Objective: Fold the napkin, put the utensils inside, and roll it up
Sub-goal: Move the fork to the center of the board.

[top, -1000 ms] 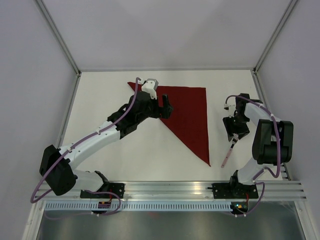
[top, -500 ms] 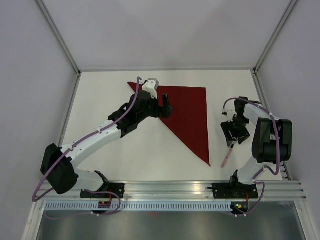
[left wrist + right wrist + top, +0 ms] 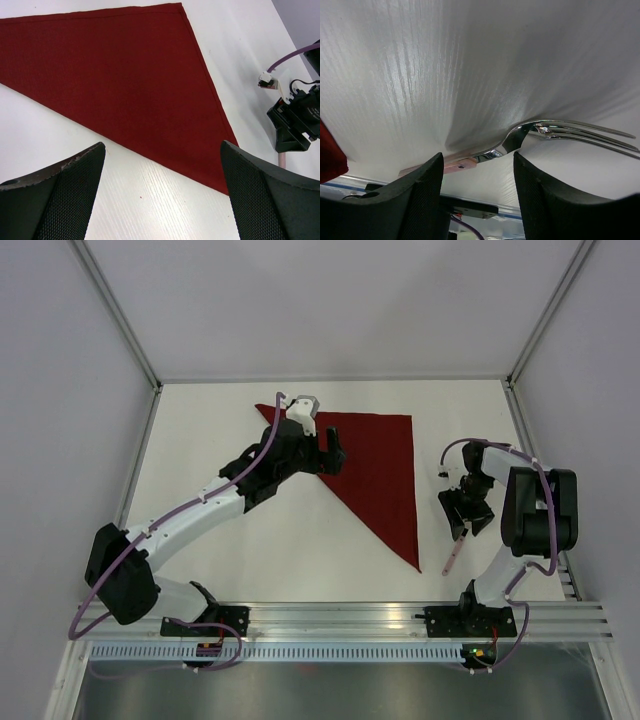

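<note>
Your right claw (image 3: pixel 477 160) stands open astride the fork (image 3: pixel 520 134), at the top view's lower right. Your left claw (image 3: pixel 162 147) gapes wide above the triangular red napkin (image 3: pixel 125 75), at the upper centre of the desk (image 3: pixel 290 550).

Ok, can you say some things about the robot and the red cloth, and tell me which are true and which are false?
1. The napkin is folded into a triangle. True.
2. The fork lies on top of the napkin. False: it lies on the bare table, to the napkin's right.
3. The left hand is open above the napkin. True.
4. The right hand is shut on the napkin. False: it is open at the fork, with one finger on each side of it.
</note>
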`<state>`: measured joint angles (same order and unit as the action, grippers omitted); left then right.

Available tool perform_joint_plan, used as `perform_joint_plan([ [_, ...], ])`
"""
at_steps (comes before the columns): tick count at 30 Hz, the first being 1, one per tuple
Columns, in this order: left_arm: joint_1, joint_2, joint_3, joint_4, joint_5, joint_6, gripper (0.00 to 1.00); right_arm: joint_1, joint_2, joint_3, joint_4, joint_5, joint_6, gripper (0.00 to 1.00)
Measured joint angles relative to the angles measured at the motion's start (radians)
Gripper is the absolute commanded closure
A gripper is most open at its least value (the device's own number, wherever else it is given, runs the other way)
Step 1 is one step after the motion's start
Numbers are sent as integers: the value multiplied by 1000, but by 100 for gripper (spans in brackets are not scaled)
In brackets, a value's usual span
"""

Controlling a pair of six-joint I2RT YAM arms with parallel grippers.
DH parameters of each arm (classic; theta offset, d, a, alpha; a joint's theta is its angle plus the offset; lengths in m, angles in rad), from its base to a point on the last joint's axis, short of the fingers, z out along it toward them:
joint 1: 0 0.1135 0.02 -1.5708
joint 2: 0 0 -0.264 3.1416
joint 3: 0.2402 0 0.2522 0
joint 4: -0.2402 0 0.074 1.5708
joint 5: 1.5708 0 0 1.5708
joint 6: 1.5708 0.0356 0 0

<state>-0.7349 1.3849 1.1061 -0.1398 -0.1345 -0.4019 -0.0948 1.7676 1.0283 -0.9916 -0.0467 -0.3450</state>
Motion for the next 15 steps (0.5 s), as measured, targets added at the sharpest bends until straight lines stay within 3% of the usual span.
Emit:
perform_joint_plan([
  [15, 7, 13, 8, 5, 7, 0, 0, 2, 46, 37, -35, -10, 19, 46],
])
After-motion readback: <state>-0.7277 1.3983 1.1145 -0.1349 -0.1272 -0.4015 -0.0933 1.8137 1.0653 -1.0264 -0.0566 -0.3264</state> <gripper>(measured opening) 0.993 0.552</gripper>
